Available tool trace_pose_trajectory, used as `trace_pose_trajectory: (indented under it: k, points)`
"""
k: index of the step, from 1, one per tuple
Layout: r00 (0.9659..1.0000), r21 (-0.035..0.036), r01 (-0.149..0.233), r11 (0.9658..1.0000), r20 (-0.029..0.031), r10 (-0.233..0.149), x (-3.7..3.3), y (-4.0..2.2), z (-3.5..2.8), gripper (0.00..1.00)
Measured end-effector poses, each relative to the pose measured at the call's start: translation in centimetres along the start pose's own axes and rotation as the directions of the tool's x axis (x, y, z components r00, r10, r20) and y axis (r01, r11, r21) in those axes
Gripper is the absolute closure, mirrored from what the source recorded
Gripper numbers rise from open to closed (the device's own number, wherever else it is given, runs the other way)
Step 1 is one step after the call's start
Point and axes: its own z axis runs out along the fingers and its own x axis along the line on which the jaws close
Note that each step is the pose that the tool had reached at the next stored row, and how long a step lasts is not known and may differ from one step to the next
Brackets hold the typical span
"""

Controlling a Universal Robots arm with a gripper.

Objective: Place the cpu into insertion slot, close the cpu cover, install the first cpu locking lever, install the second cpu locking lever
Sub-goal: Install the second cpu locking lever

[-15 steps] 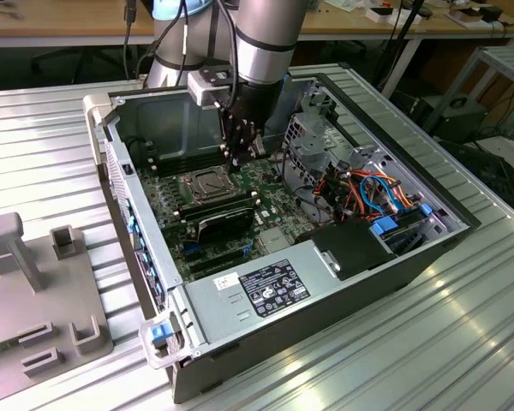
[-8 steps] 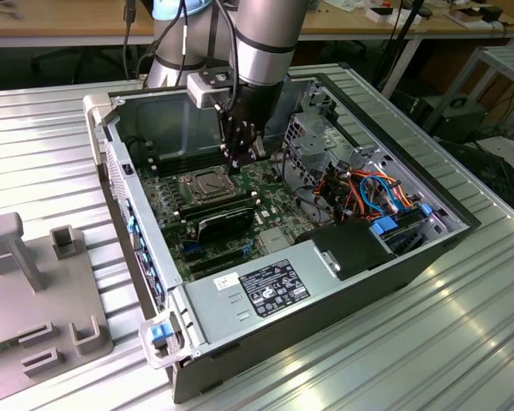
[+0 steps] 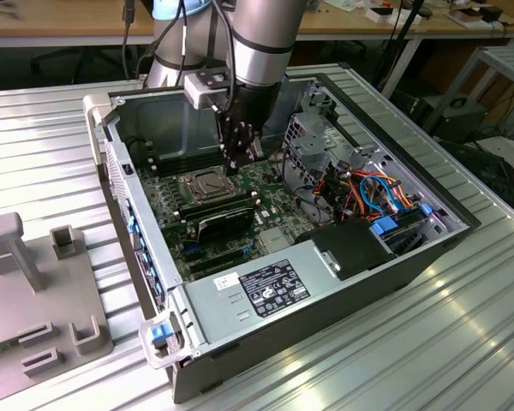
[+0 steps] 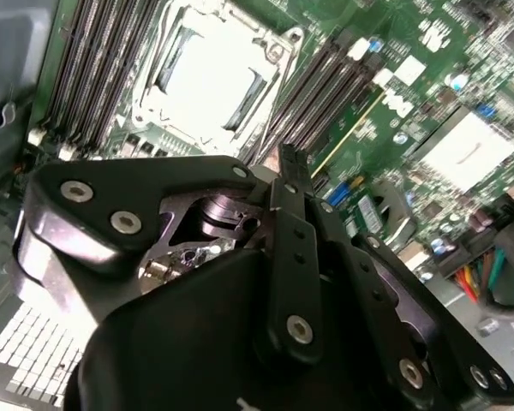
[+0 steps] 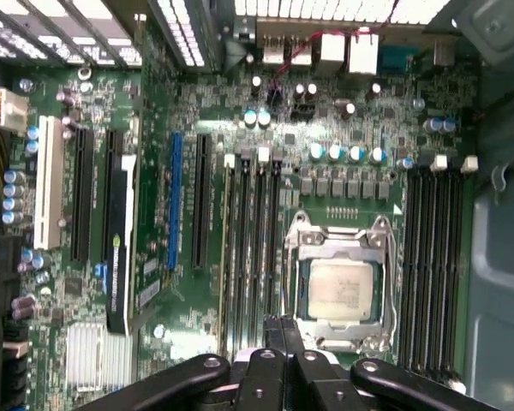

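Note:
The cpu [image 5: 343, 287] lies flat in the insertion slot, whose pin field is hidden under it; its silver top also shows in the exterior view [image 3: 206, 182] and glares white in the second wrist view [image 4: 210, 77]. The cpu cover [image 5: 338, 244] is a metal frame lying down around the chip, its rim [image 4: 270, 53] bright. My gripper [image 5: 283, 325] hangs just above the board at the socket's edge, between the socket and the neighbouring memory slots. Its two black fingers [image 4: 289, 167] are pressed together with nothing between them. In the exterior view the gripper [image 3: 234, 164] is low inside the case.
Long black memory slots [image 5: 253, 248] flank the socket on both sides [image 5: 433, 257]. A black expansion card [image 3: 225, 221], the power supply [image 3: 274, 287], a drive cage with coloured cables [image 3: 368, 188] and the case walls [image 3: 137, 231] hem the board in. A grey fixture [image 3: 34, 282] lies outside.

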Motion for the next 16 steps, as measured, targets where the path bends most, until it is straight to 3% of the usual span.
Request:
trace_pose_trajectory:
  k: [2, 6, 10, 11, 12, 13, 14, 15, 16]
  points:
    - [1.0, -0.0002, 0.002, 1.0, 0.0, -0.002, -0.01, 0.94, 0.25, 0.89]
    - [1.0, -0.0029, 0.001, 1.0, -0.0014, -0.001, -0.11, 2.28, 1.39, 0.89]
    - [1.0, -0.0092, -0.003, 1.0, -0.0013, 0.003, -0.39, 2.95, 1.69, 0.89]
    - [1.0, -0.0166, -0.004, 0.9999, -0.0008, 0.004, -0.5, 3.71, 2.41, 0.89]
    - [1.0, -0.023, -0.004, 0.9997, -0.0006, 0.004, -0.5, 3.7, 3.41, 0.89]
    - [0.9999, -0.0239, -0.011, 0.9997, -0.0003, 0.011, -0.52, 3.95, 3.71, 0.89]
    - [0.999, -0.0258, -0.045, 0.9986, 0.0007, 0.046, -0.5, 4.08, 4.38, 0.89]
    - [0.999, -0.0276, -0.045, 0.9986, 0.0007, 0.045, -0.51, 4.23, 5.06, 0.89]
    - [0.999, -0.0277, -0.045, 0.9986, 0.0009, 0.045, -0.51, 4.25, 5.15, 0.89]
